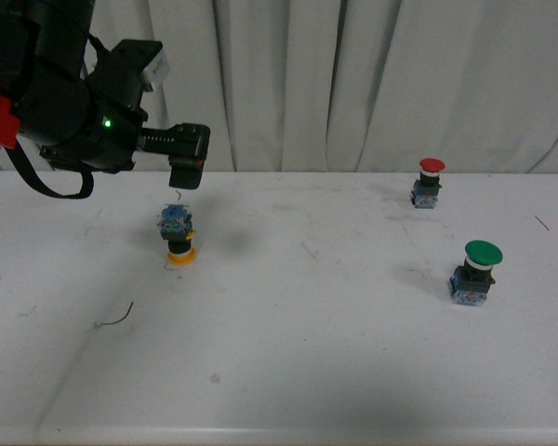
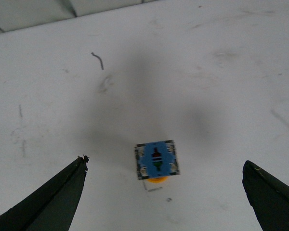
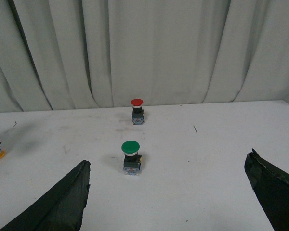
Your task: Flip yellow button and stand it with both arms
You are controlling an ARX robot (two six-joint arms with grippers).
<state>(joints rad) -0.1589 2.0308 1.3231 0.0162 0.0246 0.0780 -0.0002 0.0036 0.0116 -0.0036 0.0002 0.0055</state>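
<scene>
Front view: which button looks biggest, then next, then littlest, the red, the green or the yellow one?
1. Green button, slightly biggest-looking.
2. Yellow button, upside down, nearly the same as green, too close to call.
3. Red button, smallest, but it sits farthest away, so it may only look small.

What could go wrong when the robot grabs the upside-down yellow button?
1. The yellow button stands on its round cap with its blue base up. It might topple if one finger of the open left gripper touches it first.
2. The open right gripper is well back from the green button. It could maybe bump that one on its way across to help.
</scene>
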